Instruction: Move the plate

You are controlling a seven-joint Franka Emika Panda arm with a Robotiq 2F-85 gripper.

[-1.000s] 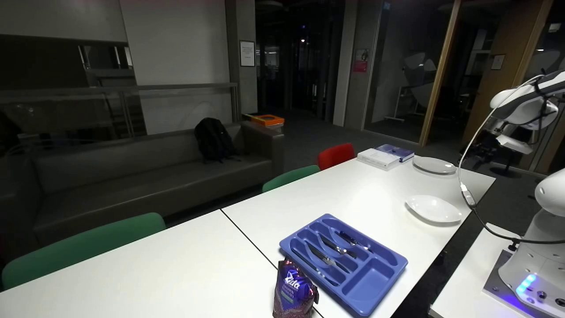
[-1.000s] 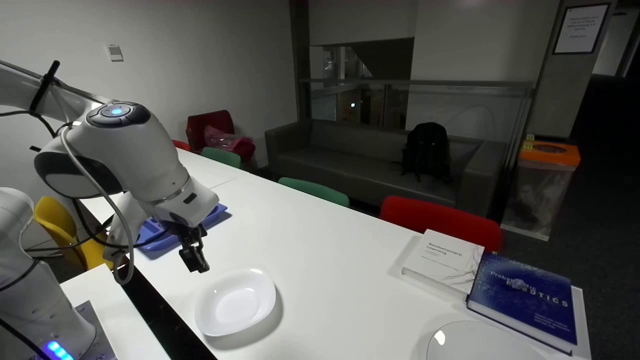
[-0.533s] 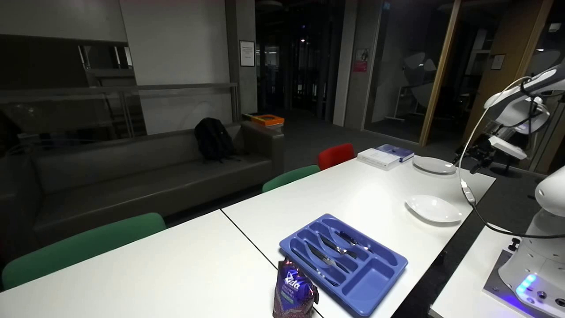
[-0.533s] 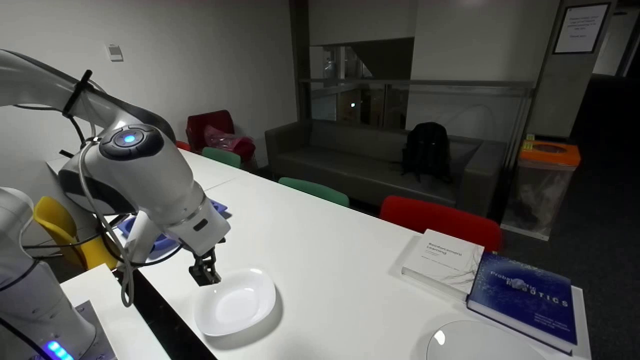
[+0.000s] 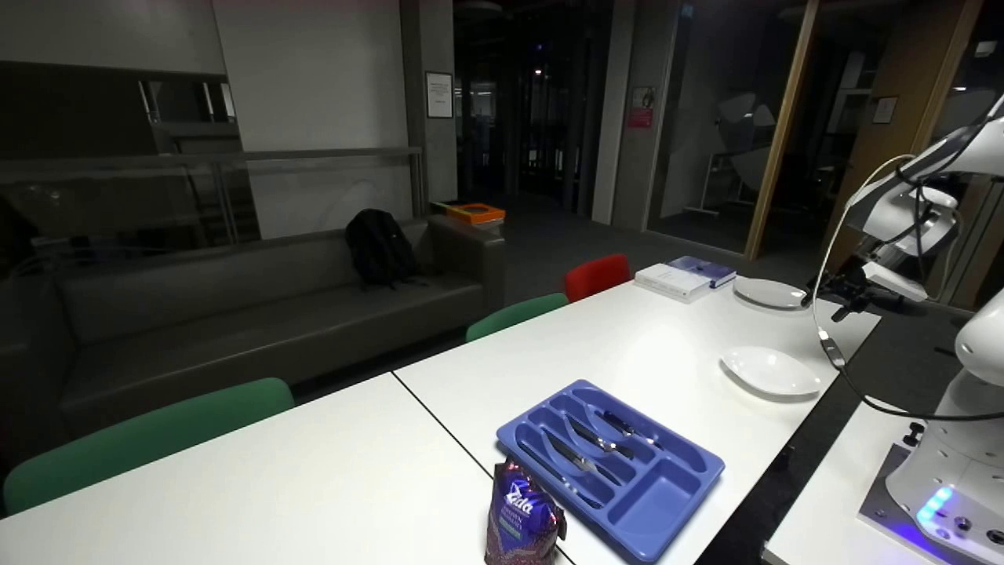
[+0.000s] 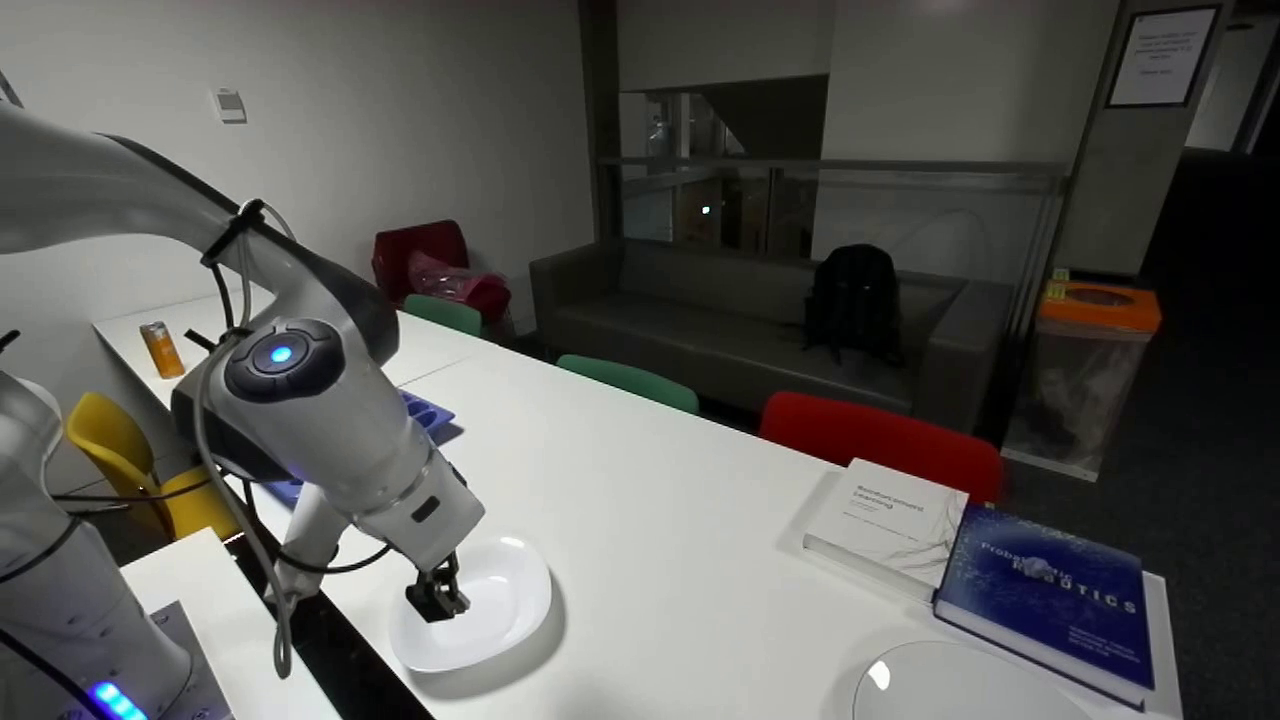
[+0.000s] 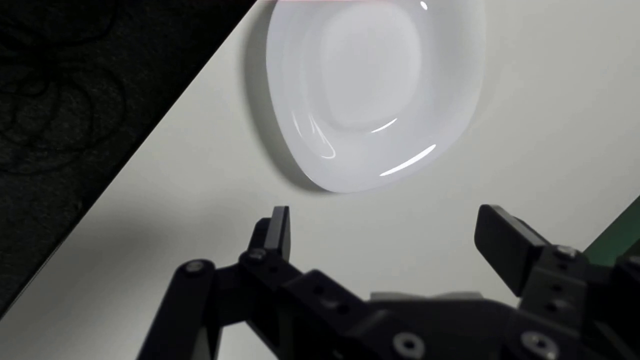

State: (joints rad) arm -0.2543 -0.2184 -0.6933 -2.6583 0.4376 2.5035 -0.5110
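Plate, white book and blue book are grouped near one end of the bench. The plate, round, white and shallow, is laid flat just beside the blue book; whether the two touch cannot be told. In an exterior view, part of its rim is cut off by the lower border of the view, and a bright spot is reflected near its edge. The tool is held by the arm above the bench, angled down, its fingers spread wide, with pale bench surface seen between them. A squarish white dish is shown just beyond the fingertips in the wrist view; in an exterior view it is partly hidden behind the tool. Farther along the bench, past the dish, a blue tray is set, with cutlery laid in its long compartments. Beside the tray a shiny purple bag is stood upright. An orange can is placed on the bench's farther part. A red chair and a green chair are lined up along the bench, and behind them a black backpack is propped on a dark sofa.
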